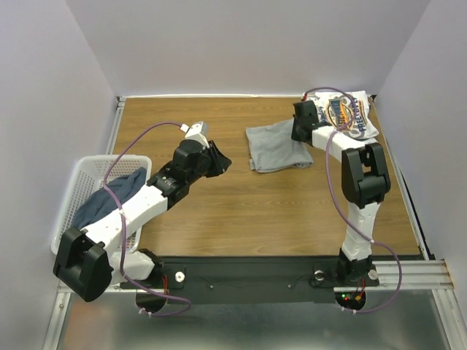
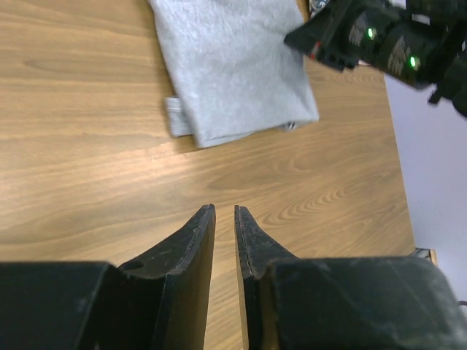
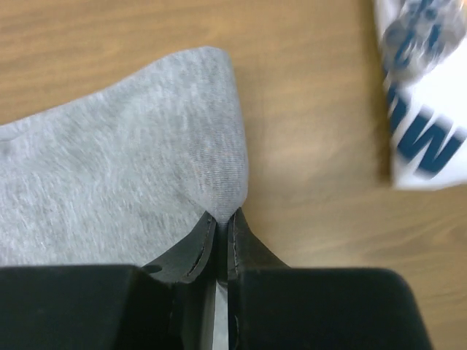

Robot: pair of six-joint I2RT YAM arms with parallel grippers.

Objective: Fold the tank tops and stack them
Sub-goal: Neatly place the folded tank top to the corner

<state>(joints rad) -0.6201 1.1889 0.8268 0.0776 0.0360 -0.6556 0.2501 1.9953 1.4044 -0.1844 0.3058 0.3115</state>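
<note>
The light grey tank top point(image 1: 273, 146) lies folded at the middle back of the table. My right gripper point(image 1: 300, 130) is shut on its right edge; in the right wrist view the grey cloth point(image 3: 124, 168) is pinched between the tips of that gripper point(image 3: 222, 215). The white logo tank top point(image 1: 352, 113) lies folded at the back right corner and shows blurred in the right wrist view point(image 3: 427, 109). The dark slate blue tank top point(image 1: 109, 195) lies in the basket. My left gripper point(image 1: 219, 160) hovers left of the grey top point(image 2: 233, 65); its jaws point(image 2: 225, 209) are closed to a narrow slit and empty.
The white lattice basket point(image 1: 76, 182) stands at the table's left edge. The wooden table point(image 1: 255, 211) is walled on the left, back and right. The right arm point(image 2: 387, 36) shows at the top right of the left wrist view.
</note>
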